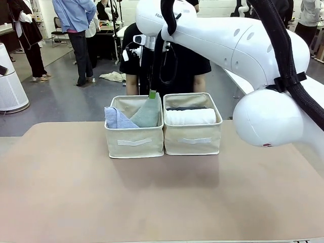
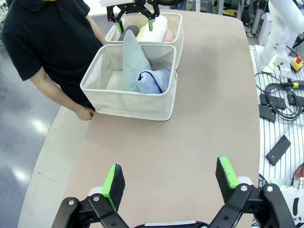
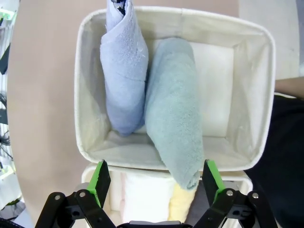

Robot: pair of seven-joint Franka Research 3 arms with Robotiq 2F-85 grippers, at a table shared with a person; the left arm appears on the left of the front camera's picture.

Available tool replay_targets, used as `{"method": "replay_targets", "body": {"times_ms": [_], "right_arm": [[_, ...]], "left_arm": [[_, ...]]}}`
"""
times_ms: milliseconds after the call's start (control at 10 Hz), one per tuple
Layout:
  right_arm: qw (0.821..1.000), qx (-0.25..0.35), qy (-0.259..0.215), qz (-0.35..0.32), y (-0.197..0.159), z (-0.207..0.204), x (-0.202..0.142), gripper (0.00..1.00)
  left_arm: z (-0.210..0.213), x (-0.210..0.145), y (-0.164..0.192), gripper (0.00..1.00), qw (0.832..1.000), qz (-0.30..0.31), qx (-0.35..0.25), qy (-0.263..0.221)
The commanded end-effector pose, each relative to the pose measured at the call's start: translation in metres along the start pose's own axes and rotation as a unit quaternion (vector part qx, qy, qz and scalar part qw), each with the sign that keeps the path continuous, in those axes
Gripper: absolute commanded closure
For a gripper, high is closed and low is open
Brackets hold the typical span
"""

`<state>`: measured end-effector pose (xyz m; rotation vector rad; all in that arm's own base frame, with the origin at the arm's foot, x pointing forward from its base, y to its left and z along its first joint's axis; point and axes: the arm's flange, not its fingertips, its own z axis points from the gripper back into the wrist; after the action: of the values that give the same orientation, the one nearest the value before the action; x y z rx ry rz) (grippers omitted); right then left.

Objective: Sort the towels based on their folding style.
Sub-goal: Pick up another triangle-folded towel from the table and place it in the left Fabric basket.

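The right gripper (image 3: pixel 154 183) hangs wide open, empty, straight above the left basket (image 3: pixel 90 142); between its jaws stands the grey-teal towel (image 3: pixel 173 123), the light blue towel (image 3: pixel 123 76) beside it. Beneath, perhaps white and yellow rolls. The left gripper (image 2: pixel 171 183), also spread wide, hovers over bare table (image 2: pixel 209 123), the baskets and a person's hand (image 2: pixel 85 113) well beyond.

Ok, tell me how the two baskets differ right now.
The left basket holds two triangle-folded towels, light blue and grey-teal, standing up past its rim. The right basket holds rolled towels lying flat and packed side by side, a white one in front. The left basket still has bare floor; the right one looks full. Both are cream fabric with a white label strip, standing side by side.
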<state>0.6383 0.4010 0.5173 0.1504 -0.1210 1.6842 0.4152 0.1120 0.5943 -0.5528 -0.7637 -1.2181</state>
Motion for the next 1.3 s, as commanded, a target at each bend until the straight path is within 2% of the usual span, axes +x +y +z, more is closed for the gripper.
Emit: {"method": "replay_targets", "body": {"times_ms": [0, 200, 400, 600, 800, 1000, 1200], "right_arm": [[1.0, 0.006, -0.009, 0.007, -0.013, 0.007, 0.004, 0.0], [1.0, 0.003, -0.013, 0.003, -0.005, 0.02, 0.001, 0.0], [0.997, -0.026, -0.046, -0.047, 0.014, 0.06, -0.025, 0.0], [0.984, -0.068, -0.092, -0.134, 0.051, 0.112, -0.079, 0.0], [0.959, -0.114, -0.152, -0.21, 0.114, 0.162, -0.15, 0.0], [0.939, -0.132, -0.21, -0.24, 0.16, 0.196, -0.213, 0.0], [0.937, -0.132, -0.221, -0.235, 0.205, 0.201, -0.256, 0.0]], "left_arm": [[0.001, 0.001, -0.001, 0.0, 1.0, 0.005, -0.002, 0.002], [0.001, 0.001, -0.001, 0.0, 1.0, 0.005, -0.002, 0.002], [0.001, 0.001, -0.001, 0.0, 1.0, 0.005, -0.002, 0.002], [0.001, 0.001, -0.001, 0.0, 1.0, 0.005, -0.002, 0.002], [0.001, 0.001, -0.001, 0.0, 1.0, 0.005, -0.002, 0.002], [0.001, 0.001, -0.001, 0.0, 1.0, 0.005, -0.002, 0.002], [0.001, 0.001, -0.001, 0.0, 1.0, 0.005, -0.002, 0.002]]}}
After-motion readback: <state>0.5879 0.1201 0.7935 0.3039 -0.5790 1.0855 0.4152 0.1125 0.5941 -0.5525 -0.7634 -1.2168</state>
